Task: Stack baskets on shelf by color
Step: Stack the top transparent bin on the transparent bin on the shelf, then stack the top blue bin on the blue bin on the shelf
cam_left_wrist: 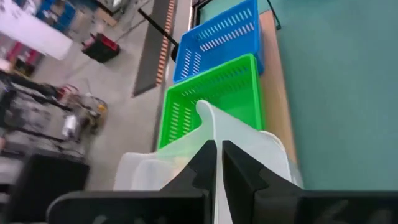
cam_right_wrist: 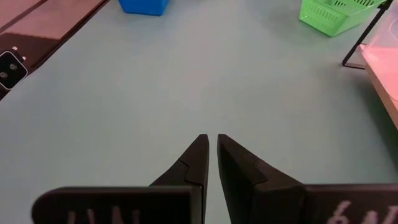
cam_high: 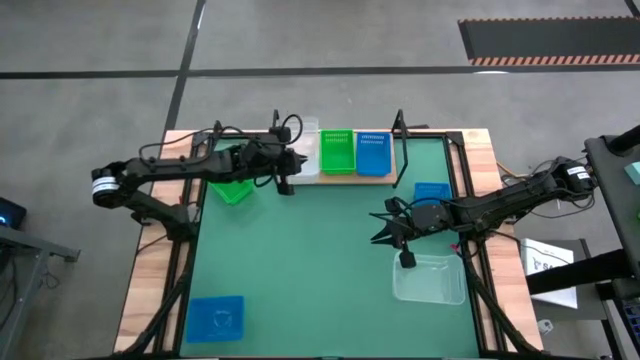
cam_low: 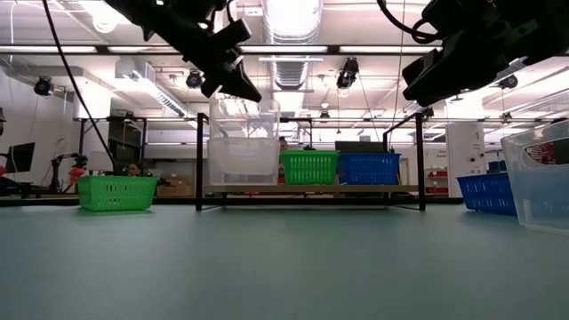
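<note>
My left gripper point(cam_high: 292, 162) is at the shelf's left end, shut on a clear basket point(cam_low: 243, 120). That basket stands in the leftmost place on the wooden shelf point(cam_high: 385, 178), and its lower part seems to sit inside another clear basket point(cam_low: 243, 164). Beside it on the board stand a green basket point(cam_high: 337, 152) and a blue basket point(cam_high: 371, 153). My right gripper point(cam_high: 384, 226) hangs shut above the mat, right of the middle. In its wrist view its fingers point(cam_right_wrist: 212, 142) hold nothing. My left gripper pinches the top rim of the clear basket's near wall, and the thin wall runs between the two fingers point(cam_left_wrist: 200, 163). It comes from the table's left, slanting down point(cam_low: 233, 82). The basket is upright over the shelf board.
Loose on the green mat point(cam_high: 320, 270) are a green basket point(cam_high: 232, 190) at far left, a blue basket point(cam_high: 432, 192) at far right, a blue basket point(cam_high: 215, 318) at the near left corner and a clear basket point(cam_high: 430, 278) near right. Black shelf uprights point(cam_high: 399, 150) stand by the board.
</note>
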Available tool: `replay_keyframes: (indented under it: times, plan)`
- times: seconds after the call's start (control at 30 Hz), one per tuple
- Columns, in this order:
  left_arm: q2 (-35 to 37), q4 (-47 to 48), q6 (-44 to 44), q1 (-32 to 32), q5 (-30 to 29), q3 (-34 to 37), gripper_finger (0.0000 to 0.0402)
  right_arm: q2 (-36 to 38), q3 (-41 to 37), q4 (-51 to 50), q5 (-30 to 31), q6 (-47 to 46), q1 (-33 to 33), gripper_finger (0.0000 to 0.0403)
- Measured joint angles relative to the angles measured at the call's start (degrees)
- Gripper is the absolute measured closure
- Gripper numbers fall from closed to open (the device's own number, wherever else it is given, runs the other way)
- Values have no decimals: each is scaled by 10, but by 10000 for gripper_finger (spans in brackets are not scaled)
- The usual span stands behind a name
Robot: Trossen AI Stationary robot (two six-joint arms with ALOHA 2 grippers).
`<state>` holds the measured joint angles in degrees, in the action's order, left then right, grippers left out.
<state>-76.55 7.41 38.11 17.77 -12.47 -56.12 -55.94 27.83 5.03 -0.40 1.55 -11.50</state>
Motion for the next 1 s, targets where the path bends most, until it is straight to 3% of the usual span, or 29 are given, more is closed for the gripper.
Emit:
replay_keyframes:
  times: [0.63, 1.0]
  plan:
    - [-1, -29, 58, -10, -33, 34, 397, 0, 0, 0, 0, 6, 0, 377]
    - [8, -30, 41, -13, -33, 34, 295, 0, 0, 0, 0, -1, 0, 377]
